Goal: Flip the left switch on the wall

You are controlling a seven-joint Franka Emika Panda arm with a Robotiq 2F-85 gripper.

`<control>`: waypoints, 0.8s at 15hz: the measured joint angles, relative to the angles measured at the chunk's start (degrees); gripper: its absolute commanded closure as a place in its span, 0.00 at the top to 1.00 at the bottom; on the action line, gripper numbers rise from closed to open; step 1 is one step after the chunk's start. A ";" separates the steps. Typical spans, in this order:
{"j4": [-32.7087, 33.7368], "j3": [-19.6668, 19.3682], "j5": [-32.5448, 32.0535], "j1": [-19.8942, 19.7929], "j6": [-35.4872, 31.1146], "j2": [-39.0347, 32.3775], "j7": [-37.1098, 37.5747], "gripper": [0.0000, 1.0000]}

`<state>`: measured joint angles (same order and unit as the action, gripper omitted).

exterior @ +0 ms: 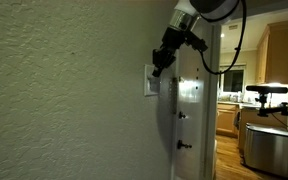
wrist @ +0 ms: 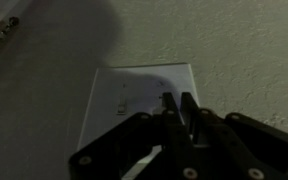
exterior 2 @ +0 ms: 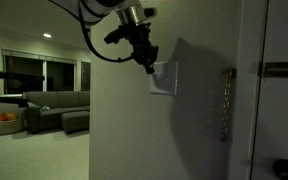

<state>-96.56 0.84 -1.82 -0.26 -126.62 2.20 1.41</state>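
A white switch plate (wrist: 134, 100) sits on the rough pale wall (wrist: 244, 50). It also shows in both exterior views (exterior: 150, 82) (exterior 2: 164, 78). The plate's toggles are tiny; the left switch (wrist: 122, 103) shows as a small mark on the plate in the wrist view. My gripper (wrist: 178, 100) is slightly open, fingers close together, with the tips at the plate's right part. In the exterior views the gripper (exterior: 156, 68) (exterior 2: 148, 66) reaches the plate from above, at or just off its surface.
A white door (exterior: 189, 110) with metal latch hardware (exterior 2: 224, 100) stands right next to the plate. A kitchen with wooden cabinets (exterior: 276, 55) lies beyond the door. A living room with a sofa (exterior 2: 54, 105) shows past the wall corner.
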 measured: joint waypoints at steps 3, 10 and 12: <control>0.51 -0.76 -0.82 -0.10 -0.27 -0.08 0.00 0.03; 0.72 -0.81 -0.73 -0.20 -0.28 -0.85 0.00 0.05; 0.72 -0.57 -0.70 0.03 -0.28 -1.21 0.00 0.06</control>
<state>-95.84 0.27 -2.52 -0.23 -126.90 0.99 1.41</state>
